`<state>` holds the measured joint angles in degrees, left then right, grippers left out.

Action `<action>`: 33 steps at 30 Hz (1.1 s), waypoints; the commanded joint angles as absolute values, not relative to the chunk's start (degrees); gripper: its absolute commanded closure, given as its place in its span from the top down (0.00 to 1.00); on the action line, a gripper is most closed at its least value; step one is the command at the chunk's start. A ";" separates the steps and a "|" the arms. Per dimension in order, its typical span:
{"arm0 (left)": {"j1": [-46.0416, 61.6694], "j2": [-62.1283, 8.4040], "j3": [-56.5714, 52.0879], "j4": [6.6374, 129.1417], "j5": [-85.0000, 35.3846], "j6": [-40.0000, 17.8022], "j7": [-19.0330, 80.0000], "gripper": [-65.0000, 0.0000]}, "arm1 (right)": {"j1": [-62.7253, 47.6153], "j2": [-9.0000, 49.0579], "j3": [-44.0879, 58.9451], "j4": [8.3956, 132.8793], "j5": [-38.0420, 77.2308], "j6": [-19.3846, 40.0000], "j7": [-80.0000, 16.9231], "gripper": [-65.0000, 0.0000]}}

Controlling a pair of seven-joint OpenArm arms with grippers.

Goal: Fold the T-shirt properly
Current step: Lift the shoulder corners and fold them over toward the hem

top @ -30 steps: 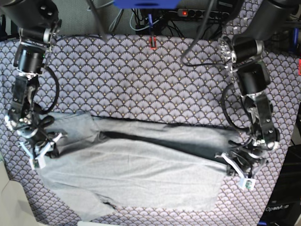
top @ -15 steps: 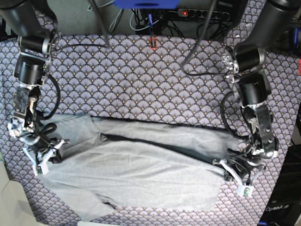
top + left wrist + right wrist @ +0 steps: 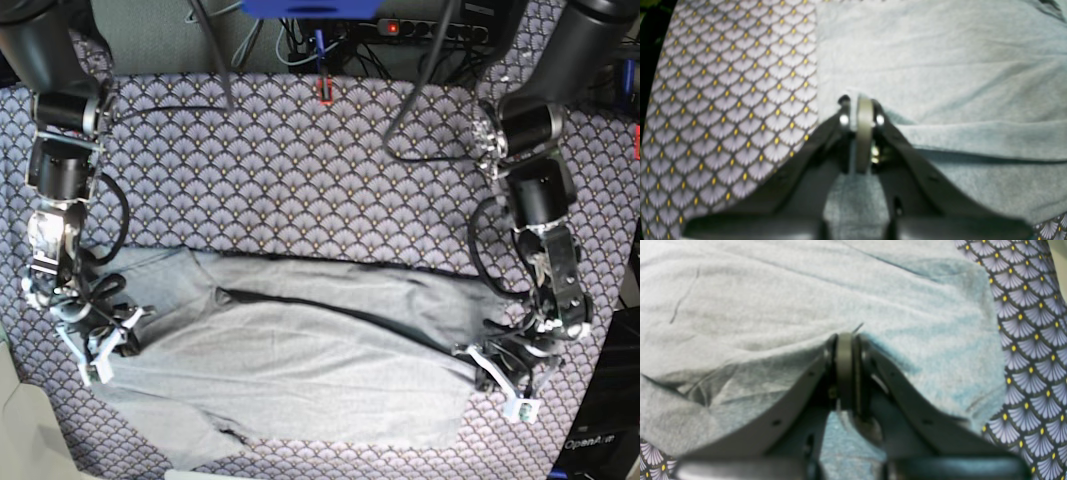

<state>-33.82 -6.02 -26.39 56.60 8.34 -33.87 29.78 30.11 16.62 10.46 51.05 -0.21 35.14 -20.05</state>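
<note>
My left end effector [image 3: 862,106] and right end effector [image 3: 845,340] each pinch an edge of the T-shirt [image 3: 300,370], spread over the desk [image 3: 300,170].

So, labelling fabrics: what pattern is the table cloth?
Purple scallop fans with yellow dots on the table cloth, clearest in the left wrist view.

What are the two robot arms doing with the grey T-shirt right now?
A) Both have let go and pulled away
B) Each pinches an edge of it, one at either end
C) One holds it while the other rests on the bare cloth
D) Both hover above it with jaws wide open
B: the left gripper and the right gripper each have jaws closed on the fabric of the T-shirt, at opposite ends.
</note>
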 commanded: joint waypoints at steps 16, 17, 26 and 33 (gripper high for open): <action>-35.30 -6.64 -26.33 55.52 7.16 -33.71 26.68 0.00 | 33.80 18.77 7.69 50.33 0.75 35.03 -18.24 0.00; -35.38 -6.64 -26.33 55.52 7.16 -33.71 26.68 0.00 | 33.89 18.77 7.69 49.80 0.75 35.03 -18.24 0.00; -35.56 -6.64 -26.24 55.52 7.16 -33.71 26.59 0.00 | 35.47 18.95 7.60 45.05 0.66 35.03 -15.25 0.00; -36.62 -6.73 -26.33 55.43 7.34 -33.71 26.59 0.00 | 35.82 19.65 6.46 42.51 0.66 35.03 -13.76 0.00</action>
<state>-34.57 -6.17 -26.41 54.46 8.12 -33.65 27.99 33.63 18.90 6.44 41.56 -0.21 35.11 -15.46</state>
